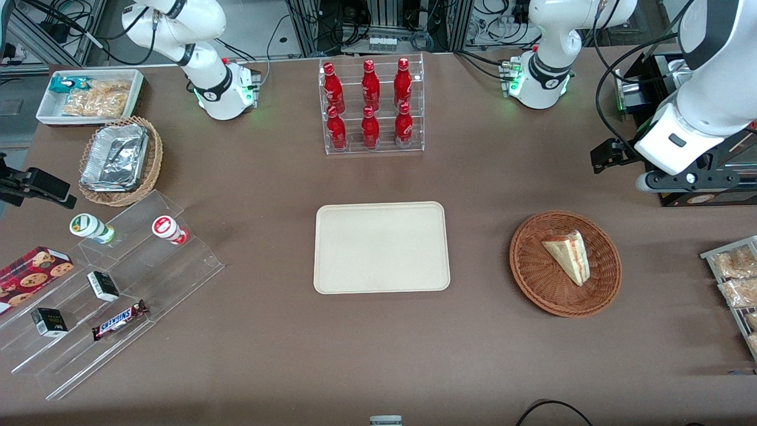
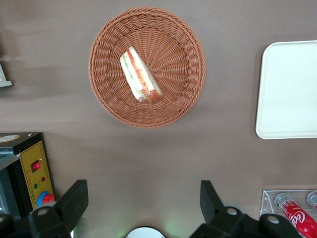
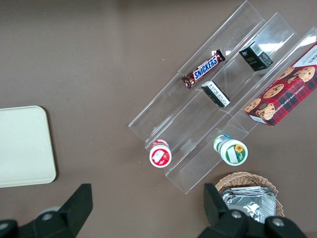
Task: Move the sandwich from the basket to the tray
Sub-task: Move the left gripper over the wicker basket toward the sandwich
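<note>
Nearest the front camera, on the brown tabletop [image 1: 266,355], a clear acrylic stepped stand [image 1: 112,296] toward the parked arm's end carries a Snickers bar [image 1: 119,319], two small dark boxes [image 1: 103,286], and two small round-lidded cups [image 1: 91,228]. A red box of chocolate-chip cookies [image 1: 32,273] lies beside it.

Around the middle of the tabletop lies the flat rectangular cream-beige tray [image 1: 381,247], with nothing on it. Beside it, toward the working arm's end and well apart from it, sits the round reddish-brown woven wicker basket [image 1: 565,263]. The small triangular wedge sandwich [image 1: 568,255] of pale bread lies inside the basket, its red and green filling showing along one edge.

The left arm's gripper [image 2: 143,201] hangs high above the tabletop, farther from the front camera than the basket and well clear of it. Its two black fingers [image 2: 74,201] are spread wide with nothing between them.

Farther from the front camera than the tray stands a clear acrylic rack [image 1: 371,106] holding six red bottles. Toward the parked arm's end, a lighter wicker basket with silver foil trays [image 1: 118,160] sits near a white rectangular bin of snacks [image 1: 91,94]. Bagged tan snacks [image 1: 733,272] lie at the working arm's edge.
</note>
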Available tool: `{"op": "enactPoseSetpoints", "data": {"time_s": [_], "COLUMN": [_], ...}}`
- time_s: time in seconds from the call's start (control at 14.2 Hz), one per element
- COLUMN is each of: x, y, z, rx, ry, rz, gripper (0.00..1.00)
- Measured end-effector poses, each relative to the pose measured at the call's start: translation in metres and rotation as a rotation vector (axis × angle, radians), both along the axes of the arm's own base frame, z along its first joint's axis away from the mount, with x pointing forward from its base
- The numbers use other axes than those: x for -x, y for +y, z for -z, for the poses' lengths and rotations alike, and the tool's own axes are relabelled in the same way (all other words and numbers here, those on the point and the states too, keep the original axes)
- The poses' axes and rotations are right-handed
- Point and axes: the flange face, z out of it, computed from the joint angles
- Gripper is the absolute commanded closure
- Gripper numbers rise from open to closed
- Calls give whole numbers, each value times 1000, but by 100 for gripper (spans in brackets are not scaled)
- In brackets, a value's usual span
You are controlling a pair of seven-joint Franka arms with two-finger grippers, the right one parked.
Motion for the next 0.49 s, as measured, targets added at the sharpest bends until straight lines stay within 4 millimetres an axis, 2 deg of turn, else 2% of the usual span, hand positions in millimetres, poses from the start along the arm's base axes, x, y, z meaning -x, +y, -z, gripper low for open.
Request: {"op": "enactPoseSetpoints", "data": {"time_s": [0.35, 0.49], "x": [1, 1], "y": [0, 0], "z": [2, 14], "rx": [-2, -5], "ry": [12, 39], "rz": [0, 0], "gripper": [0, 0]}}
